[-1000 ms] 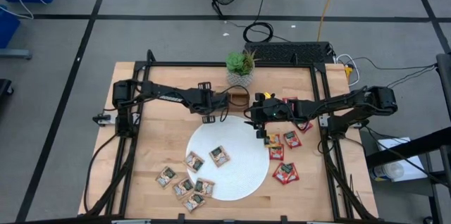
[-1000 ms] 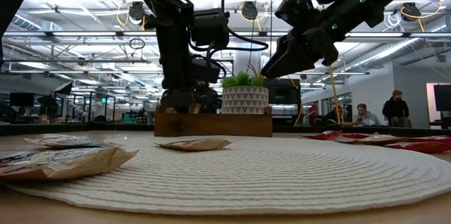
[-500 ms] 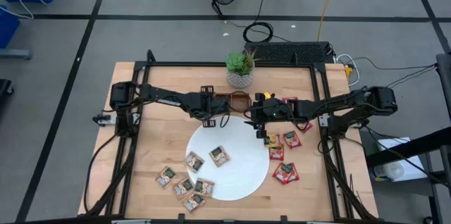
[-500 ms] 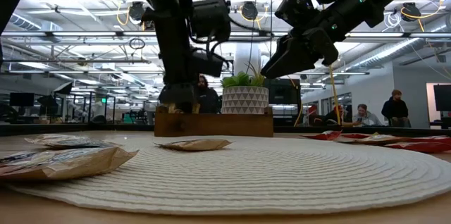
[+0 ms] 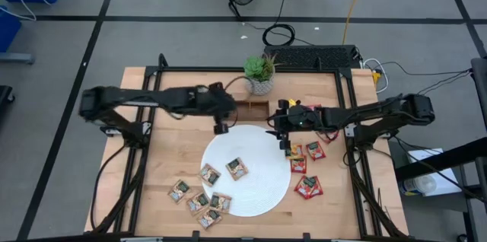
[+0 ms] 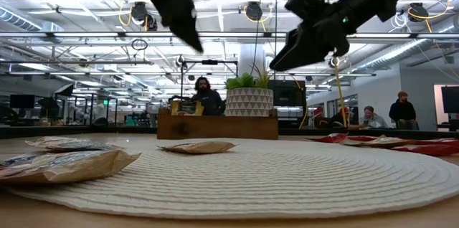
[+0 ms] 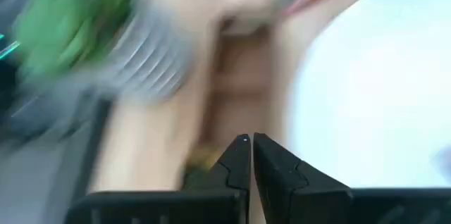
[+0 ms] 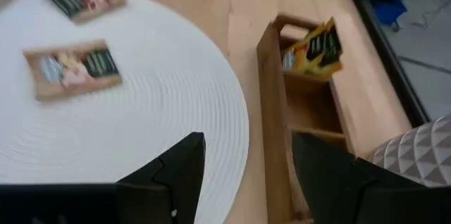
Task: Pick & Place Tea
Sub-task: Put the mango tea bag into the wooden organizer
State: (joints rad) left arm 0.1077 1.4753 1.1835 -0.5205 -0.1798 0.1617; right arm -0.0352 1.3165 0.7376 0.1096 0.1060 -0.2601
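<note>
My left tool (image 5: 221,126) hangs above the counter (image 5: 171,132) with its fingers pressed together on nothing; the left wrist view shows only a thin slit between them. My right tool (image 5: 286,144) hovers at the far rim of the white round mat (image 5: 259,189), fingers spread wide and empty.

One yellow sachet (image 8: 315,49) stands in an end compartment of the wooden tray (image 8: 271,104), just ahead of my right tool. Two tan sachets (image 5: 225,170) lie on the mat below my left tool, and four more (image 5: 199,199) sit at the mat's near edge, partly on the bare counter. The red sachets (image 5: 307,163) lie beside and below my right tool, off the mat.

My judgement of the risks: both tools are close together over the tray, so reaching in at once could knock arms. The sachets are flat and thin, so a pinch from above may slide off or lift two where they overlap. The potted plant (image 5: 259,74) stands just behind the tray and could be tipped.

No print on any sachet is readable.
</note>
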